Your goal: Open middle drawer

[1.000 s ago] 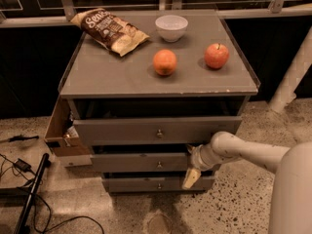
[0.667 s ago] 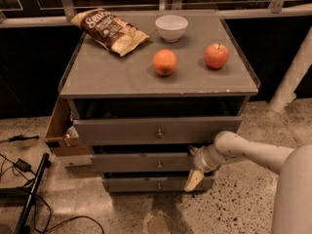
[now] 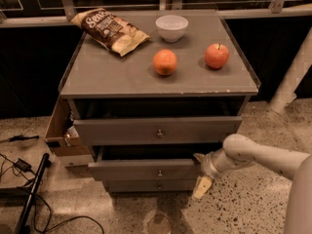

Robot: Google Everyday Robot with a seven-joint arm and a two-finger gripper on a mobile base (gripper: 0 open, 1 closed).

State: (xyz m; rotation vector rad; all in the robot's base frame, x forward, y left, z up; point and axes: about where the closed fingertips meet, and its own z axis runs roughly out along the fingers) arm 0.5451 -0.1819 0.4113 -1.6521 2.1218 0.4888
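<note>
The middle drawer (image 3: 141,169) is the long, low grey front with a small round knob (image 3: 159,173), below the taller top front (image 3: 156,129) and above the narrow bottom front (image 3: 151,185). It stands pulled out a little, with a dark gap above it. My gripper (image 3: 200,172) is at the drawer's right end. One finger (image 3: 197,157) lies over the front's top edge and the other yellowish finger (image 3: 202,186) under it, the gripper wide open. My white arm (image 3: 258,157) reaches in from the right.
On the cabinet top (image 3: 107,77) lie a chip bag (image 3: 109,29), a white bowl (image 3: 171,27), an orange (image 3: 165,62) and an apple (image 3: 217,56). A brown cardboard box stands open on the floor at the left side. Cables and a black pole (image 3: 31,194) lie on the floor at left; a white post (image 3: 292,77) stands at right.
The middle drawer front has slid out toward the camera, and my gripper has moved with it, slightly down and right. The top and bottom fronts have not moved.
</note>
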